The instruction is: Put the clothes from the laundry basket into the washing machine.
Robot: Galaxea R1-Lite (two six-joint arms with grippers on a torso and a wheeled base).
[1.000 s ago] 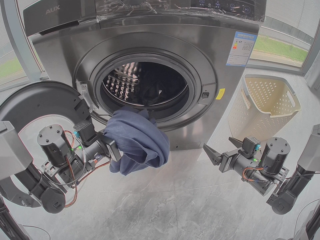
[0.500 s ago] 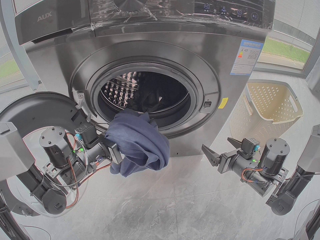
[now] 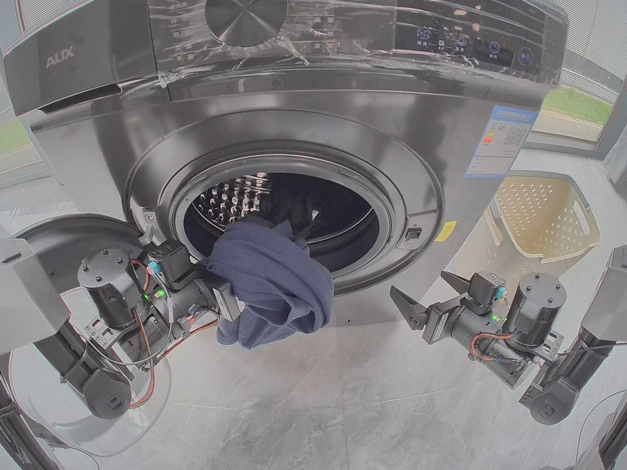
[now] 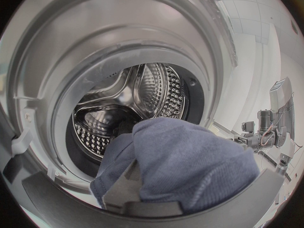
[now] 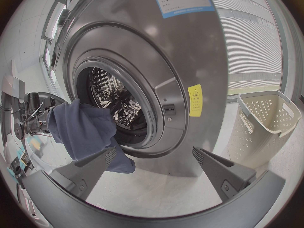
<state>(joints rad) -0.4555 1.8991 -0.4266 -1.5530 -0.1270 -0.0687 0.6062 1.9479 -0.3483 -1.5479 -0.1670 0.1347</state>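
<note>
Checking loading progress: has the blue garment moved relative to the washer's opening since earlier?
Yes. The blue garment in the left gripper has advanced toward the drum: its top now overlaps more of the washing machine's opening than earlier.

A bunched navy garment [image 3: 277,282] hangs at lower centre of the head view, in front of the lower rim of the round opening of the grey washing machine [image 3: 326,119], whose door [image 3: 59,243] stands open at left. Dark clothes [image 3: 313,207] lie in its drum [image 3: 228,200]. A cream perforated laundry basket [image 3: 548,223] stands at right, just beside the machine
</note>
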